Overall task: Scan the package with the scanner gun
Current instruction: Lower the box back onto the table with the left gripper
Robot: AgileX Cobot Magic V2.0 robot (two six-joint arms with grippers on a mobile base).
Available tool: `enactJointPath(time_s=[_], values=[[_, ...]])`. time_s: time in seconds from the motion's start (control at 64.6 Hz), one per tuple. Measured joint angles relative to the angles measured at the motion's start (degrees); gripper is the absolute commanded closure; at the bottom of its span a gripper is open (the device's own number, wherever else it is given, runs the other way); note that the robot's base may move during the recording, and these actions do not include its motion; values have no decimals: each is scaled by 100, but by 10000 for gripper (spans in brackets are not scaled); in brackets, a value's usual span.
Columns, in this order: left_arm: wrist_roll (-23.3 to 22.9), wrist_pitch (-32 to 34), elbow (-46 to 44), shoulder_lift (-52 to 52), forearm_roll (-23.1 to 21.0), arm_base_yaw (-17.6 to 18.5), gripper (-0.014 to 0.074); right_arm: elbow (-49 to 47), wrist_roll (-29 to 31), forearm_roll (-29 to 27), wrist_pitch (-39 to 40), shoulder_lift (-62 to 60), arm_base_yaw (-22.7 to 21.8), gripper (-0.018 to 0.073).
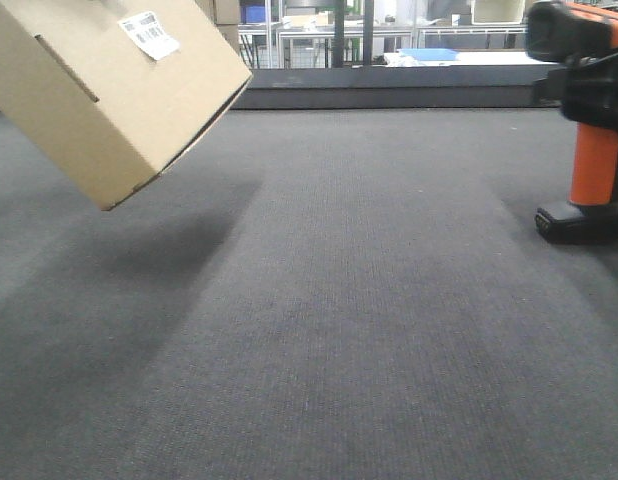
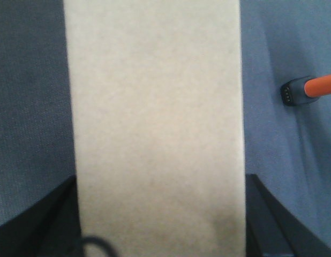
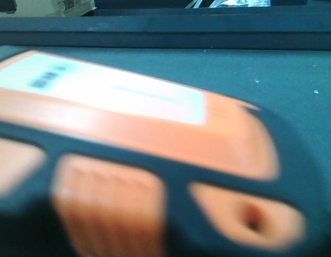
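The package is a plain brown box hanging tilted above the grey mat at the upper left, with its white barcode label on the upward face turned to the right. In the left wrist view the package fills the middle, and my left gripper is shut on it, black fingers pressed to both sides. The scanner gun stands upright at the far right, black head up and orange shaft down to its black foot. Black parts of my right gripper clasp its neck. The scanner gun fills the right wrist view, blurred, hiding the fingers.
A grey felt mat covers the table. A dark raised ledge runs along its far edge, with desks and shelving beyond. The scanner gun's foot shows to the right of the package in the left wrist view.
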State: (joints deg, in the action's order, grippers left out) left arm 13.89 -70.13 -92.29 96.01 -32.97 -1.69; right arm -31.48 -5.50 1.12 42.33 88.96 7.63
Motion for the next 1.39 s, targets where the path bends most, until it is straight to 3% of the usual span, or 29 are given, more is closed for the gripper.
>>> enactJointPath(time_s=[0.682,0.976,1.255,1.332,1.394], values=[[-128,-13,-50,0,133,0,708,0,0,34,-1746,-716,0,-1],[-924,-22,-657,34,1621,0,708,0,0,34,-2824,-1507,0,-1],[-1278,-22,-840,501,2827,214,708,0,-10,34,-4233,-2554,0,0],[-1425,-26,-840,645,3297,388,708,0,-10,34,-4441,-2916,0,39],[-1551,-26,-840,739,3585,501,708,0,-10,34,-4522,-3190,0,122]])
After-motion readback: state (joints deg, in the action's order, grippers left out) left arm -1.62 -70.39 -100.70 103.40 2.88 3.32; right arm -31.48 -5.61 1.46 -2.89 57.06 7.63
